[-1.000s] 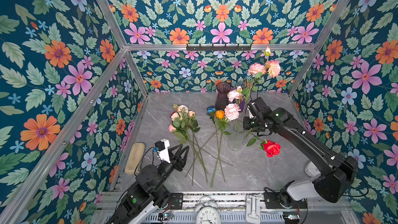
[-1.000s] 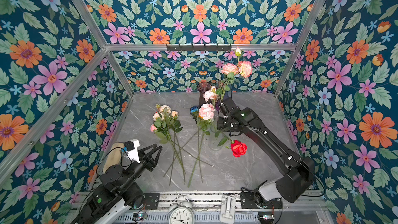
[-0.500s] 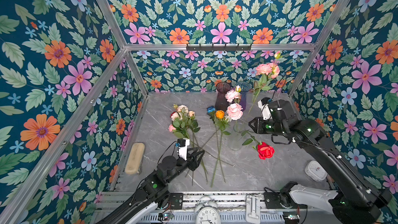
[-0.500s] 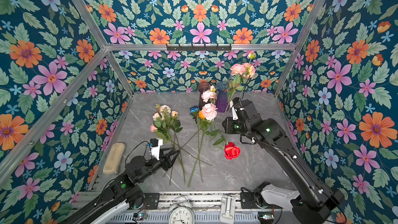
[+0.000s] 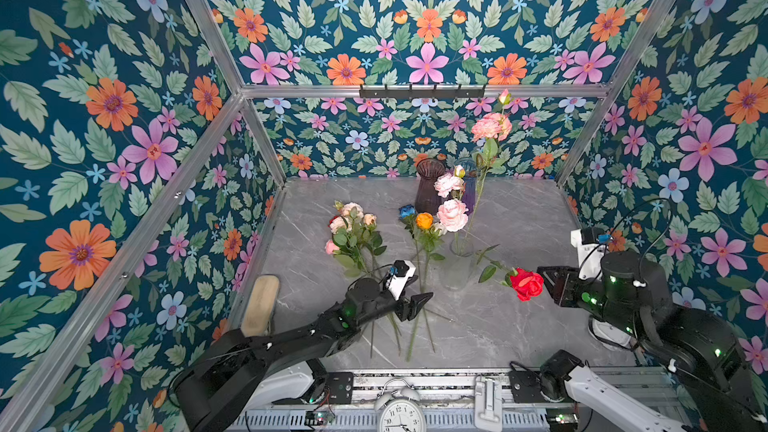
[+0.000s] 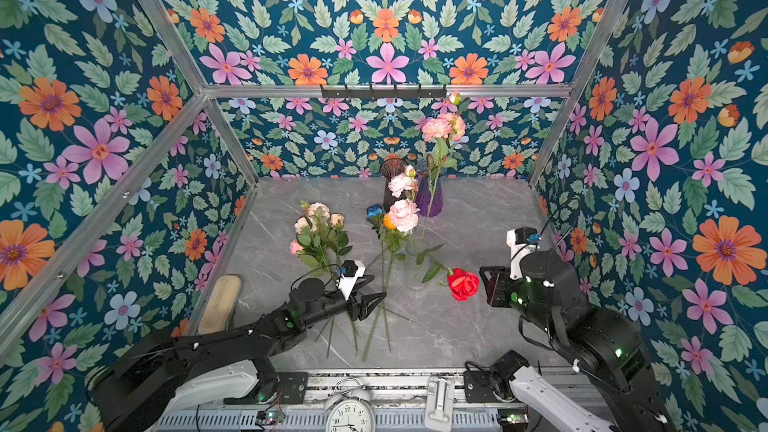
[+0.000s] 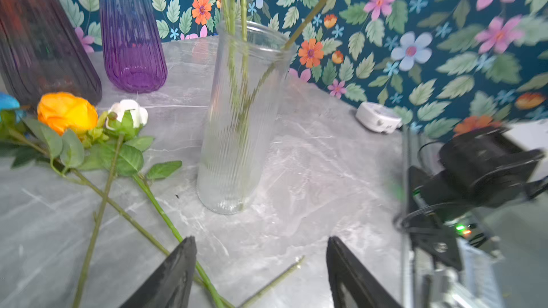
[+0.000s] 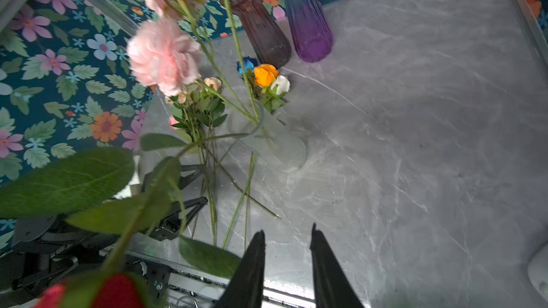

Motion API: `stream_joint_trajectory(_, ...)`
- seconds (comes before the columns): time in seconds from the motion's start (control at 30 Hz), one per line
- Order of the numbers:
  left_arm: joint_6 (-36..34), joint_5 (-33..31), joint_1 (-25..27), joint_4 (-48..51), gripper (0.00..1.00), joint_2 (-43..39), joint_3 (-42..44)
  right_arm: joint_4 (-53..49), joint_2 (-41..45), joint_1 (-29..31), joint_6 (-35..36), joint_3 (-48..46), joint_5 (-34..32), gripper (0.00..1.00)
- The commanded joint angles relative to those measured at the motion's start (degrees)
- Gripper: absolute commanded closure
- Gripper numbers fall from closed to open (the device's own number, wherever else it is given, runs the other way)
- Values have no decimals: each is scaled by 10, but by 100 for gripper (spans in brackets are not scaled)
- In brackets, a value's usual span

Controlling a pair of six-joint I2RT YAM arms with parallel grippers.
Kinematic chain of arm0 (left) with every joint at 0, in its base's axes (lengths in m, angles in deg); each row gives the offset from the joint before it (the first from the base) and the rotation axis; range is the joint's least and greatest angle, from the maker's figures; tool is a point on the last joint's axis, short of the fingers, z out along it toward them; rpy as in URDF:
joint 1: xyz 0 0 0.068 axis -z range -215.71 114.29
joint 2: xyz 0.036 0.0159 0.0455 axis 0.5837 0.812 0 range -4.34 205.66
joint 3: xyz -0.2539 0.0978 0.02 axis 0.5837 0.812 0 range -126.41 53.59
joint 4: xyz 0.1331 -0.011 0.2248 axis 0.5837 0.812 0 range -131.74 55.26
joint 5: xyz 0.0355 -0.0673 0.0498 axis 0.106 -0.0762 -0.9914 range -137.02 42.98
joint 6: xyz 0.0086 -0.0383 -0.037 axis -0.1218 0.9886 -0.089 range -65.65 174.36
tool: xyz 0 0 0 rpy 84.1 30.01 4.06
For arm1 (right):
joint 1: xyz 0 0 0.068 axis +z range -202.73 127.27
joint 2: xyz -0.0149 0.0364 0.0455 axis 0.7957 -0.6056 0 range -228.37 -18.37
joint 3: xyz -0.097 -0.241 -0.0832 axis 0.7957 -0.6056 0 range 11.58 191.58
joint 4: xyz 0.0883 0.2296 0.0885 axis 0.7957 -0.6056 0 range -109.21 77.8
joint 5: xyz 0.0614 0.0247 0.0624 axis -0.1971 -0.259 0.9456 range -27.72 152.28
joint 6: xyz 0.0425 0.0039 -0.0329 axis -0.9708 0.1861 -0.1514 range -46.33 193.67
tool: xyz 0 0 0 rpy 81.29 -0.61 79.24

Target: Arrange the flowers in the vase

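**A:** In the top views, what do the containers hold?

**B:** In both top views the clear vase (image 5: 457, 272) stands near the middle of the table (image 5: 519, 218). It holds pink blooms (image 5: 452, 214), a tall peach bloom (image 5: 490, 126) and the red rose (image 5: 526, 283). The rose leans over the rim, just beside the right gripper (image 5: 548, 284). The dark vase (image 5: 430, 184) and the purple vase (image 6: 430, 197) stand at the back edge. The loose flowers (image 5: 353, 238) lie on the table toward the left edge.

**A:** Is there any writing?

**B:** Only the numerals on the alarm clock (image 5: 401, 415), beyond the front edge.

**A:** And the left wrist view?

**B:** It shows the green stems reaching the bottom of the clear vase. A white bud (image 7: 127, 114) lies beside the orange rose (image 7: 66, 112); the top left view also shows the bud. The left gripper (image 7: 261, 262) has its fingers spread wide, with nothing between them.

**A:** And the right wrist view?

**B:** It looks into the vase mouths, and the dark and purple ones are empty. The right gripper (image 8: 286, 262) has its fingers a little apart and holds nothing.
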Motion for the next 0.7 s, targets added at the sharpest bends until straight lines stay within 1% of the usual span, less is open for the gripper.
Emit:
stream_joint_trajectory(0.0, -58, 0, 2, -83, 28, 52, -19, -29, 53, 0, -72, -62, -12, 73)
stream_joint_trajectory(0.1, -54, 2, 3, -122, 29, 108, -40, -18, 107, 0, -106, -148, -23, 74)
stream_joint_trajectory(0.2, -51, 6, 5, -131, 31, 167, -73, -5, 141, 0, -133, -221, -19, 74)
stream_joint_trajectory(0.27, -50, 13, 8, -130, 32, 201, -97, 23, 154, 0, -140, -247, 2, 74)
stream_joint_trajectory(0.37, -45, 16, 10, -125, 34, 245, -133, 48, 165, 0, -153, -283, -1, 74)
stream_joint_trajectory(0.53, -27, -31, 14, -97, 37, 292, -184, 108, 169, 0, -180, -346, 29, 74)
stream_joint_trajectory(0.67, -17, -61, 14, -90, 38, 311, -202, 157, 169, 0, -196, -397, 58, 75)
